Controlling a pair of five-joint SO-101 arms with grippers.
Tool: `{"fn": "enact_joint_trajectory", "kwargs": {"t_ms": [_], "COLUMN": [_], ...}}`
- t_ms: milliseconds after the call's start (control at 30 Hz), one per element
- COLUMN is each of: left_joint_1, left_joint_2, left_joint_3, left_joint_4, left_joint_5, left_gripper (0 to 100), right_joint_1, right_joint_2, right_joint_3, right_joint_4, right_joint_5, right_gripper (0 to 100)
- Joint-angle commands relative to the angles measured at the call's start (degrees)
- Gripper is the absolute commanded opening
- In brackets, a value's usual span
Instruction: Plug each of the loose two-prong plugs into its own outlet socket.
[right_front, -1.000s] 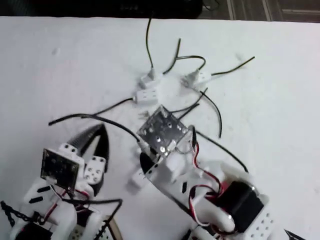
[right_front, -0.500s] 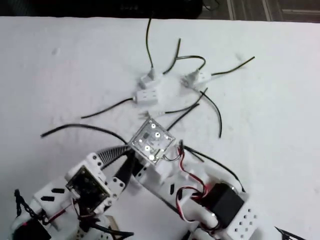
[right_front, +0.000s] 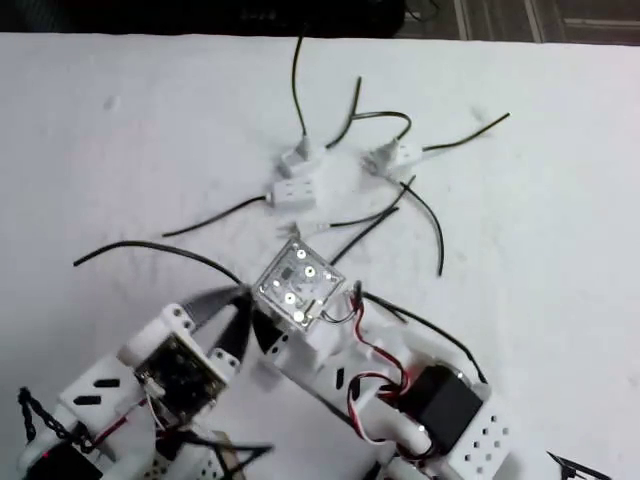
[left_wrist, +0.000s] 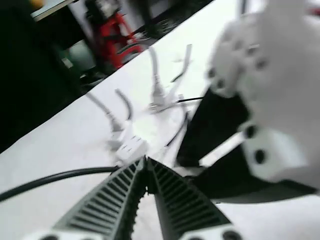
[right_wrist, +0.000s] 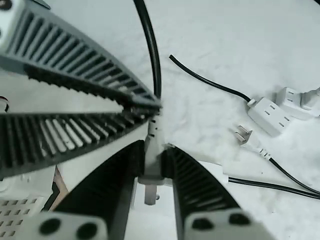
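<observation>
In the right wrist view my right gripper (right_wrist: 153, 148) is shut on a white two-prong plug (right_wrist: 151, 167), black jaws on either side and the prongs sticking out toward the camera. The plug's black cord (right_wrist: 150, 50) runs away over the table. My left gripper (right_wrist: 151, 106) meets that cord just above the plug, its ribbed fingers (right_wrist: 75, 60) shut on it. From above, the left gripper (right_front: 240, 296) points at the right arm's wrist (right_front: 298, 285). A white outlet socket (right_front: 293, 190) lies farther back, with a loose plug (right_front: 303, 229) near it.
Two more white cord ends (right_front: 300, 155) (right_front: 390, 155) lie behind the socket, with black cords (right_front: 430, 225) trailing across the white table (right_front: 120, 150). In the left wrist view the right arm's white body (left_wrist: 260, 100) stands close by. The table's far edge meets dark clutter.
My left arm has swung right toward the right gripper, and its fingers have gone from open to shut. The right arm has drawn back slightly, and the cord's free end has slid left.
</observation>
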Motion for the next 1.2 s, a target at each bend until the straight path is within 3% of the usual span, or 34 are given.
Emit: {"fn": "enact_joint_trajectory", "kwargs": {"t_ms": [0, 500, 700, 933, 1167], "left_joint_1": [-6.0, -6.4, -6.0, -5.8, 4.0], "left_joint_2": [0.0, 0.0, 0.0, 0.0, 0.0], "left_joint_3": [-1.1, 2.3, 4.8, 3.4, 2.0], "left_joint_4": [0.1, -1.4, -5.1, -4.7, -1.4], "left_joint_5": [-0.4, -0.5, -0.4, -0.2, -0.4], "left_gripper": [2, 2, 2, 2, 2], "right_joint_1": [2.2, 3.0, -4.3, -4.4, -4.3], "right_joint_2": [-1.1, -1.5, -5.1, -2.6, 2.5], "right_joint_3": [-2.2, -5.3, -4.9, -2.8, -2.7], "right_joint_4": [-1.5, -0.7, 1.5, 1.3, 0.6], "right_joint_5": [0.0, 0.0, 0.0, 0.0, 0.0], "right_gripper": [1.8, 1.8, 1.8, 1.8, 1.8]}}
